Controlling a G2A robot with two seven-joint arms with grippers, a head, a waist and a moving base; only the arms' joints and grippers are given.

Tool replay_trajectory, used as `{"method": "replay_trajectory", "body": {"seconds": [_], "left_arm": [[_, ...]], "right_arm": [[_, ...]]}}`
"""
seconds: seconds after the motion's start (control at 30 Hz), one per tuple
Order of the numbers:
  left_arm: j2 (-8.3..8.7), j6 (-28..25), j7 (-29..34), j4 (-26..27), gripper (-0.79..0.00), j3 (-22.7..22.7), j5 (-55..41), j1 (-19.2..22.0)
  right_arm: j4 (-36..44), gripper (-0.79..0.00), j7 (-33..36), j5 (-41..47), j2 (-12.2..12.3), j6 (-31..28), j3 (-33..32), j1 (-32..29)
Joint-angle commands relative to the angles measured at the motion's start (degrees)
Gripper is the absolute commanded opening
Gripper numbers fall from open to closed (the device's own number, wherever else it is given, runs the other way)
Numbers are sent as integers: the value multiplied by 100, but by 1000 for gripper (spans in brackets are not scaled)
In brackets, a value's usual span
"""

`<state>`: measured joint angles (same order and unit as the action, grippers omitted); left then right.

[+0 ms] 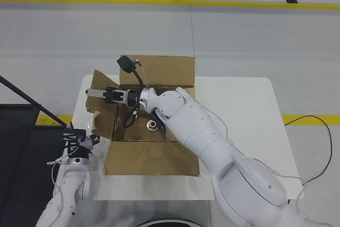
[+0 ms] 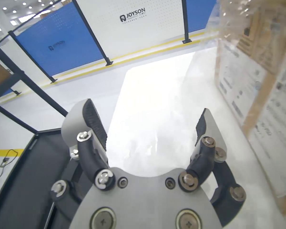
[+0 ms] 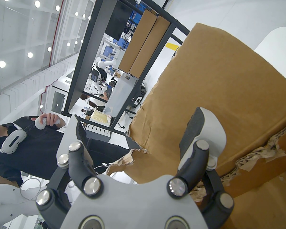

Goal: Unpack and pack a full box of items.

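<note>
An opened cardboard box (image 1: 158, 71) sits on the white table (image 1: 238, 108) with its flaps spread out. Inside it I see a small round item (image 1: 152, 125) and something blue (image 1: 165, 127). My right gripper (image 1: 96, 92) is at the box's torn left flap (image 1: 99, 82). It stands open (image 3: 138, 120) with the ragged flap (image 3: 217, 84) just beyond its fingers. My left gripper (image 1: 85, 138) is low at the table's left edge beside the box. It is open (image 2: 146, 108) and holds nothing, and the labelled box wall (image 2: 252, 91) is close alongside.
A black metal rack (image 1: 11, 142) stands just off the table's left edge, close to my left arm. The front flap (image 1: 152, 159) lies flat over the near part of the table. The table's right half is white surface with my right arm reaching over it.
</note>
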<state>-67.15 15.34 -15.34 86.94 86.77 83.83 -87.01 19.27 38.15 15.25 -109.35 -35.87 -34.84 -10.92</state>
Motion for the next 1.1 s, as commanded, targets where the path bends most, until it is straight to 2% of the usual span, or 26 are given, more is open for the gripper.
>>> {"method": "replay_trajectory", "body": {"seconds": [0.0, 0.23, 0.6, 0.8, 1.07], "left_arm": [[-12, 169, 0, -123, 0, 21, 87, 70], [-33, 517, 122, -248, 0, 185, 310, 141], [-59, 781, 313, -384, 0, 365, 704, 165], [-80, 593, 414, -433, 0, 313, 841, 134], [-134, 897, 686, -850, 0, 220, 1160, 395]], "right_arm": [[0, 0, 0, 0, 0, 0, 0, 0], [0, 0, 0, 0, 0, 0, 0, 0], [0, 0, 0, 0, 0, 0, 0, 0], [0, 0, 0, 0, 0, 0, 0, 0], [0, 0, 0, 0, 0, 0, 0, 0]]}}
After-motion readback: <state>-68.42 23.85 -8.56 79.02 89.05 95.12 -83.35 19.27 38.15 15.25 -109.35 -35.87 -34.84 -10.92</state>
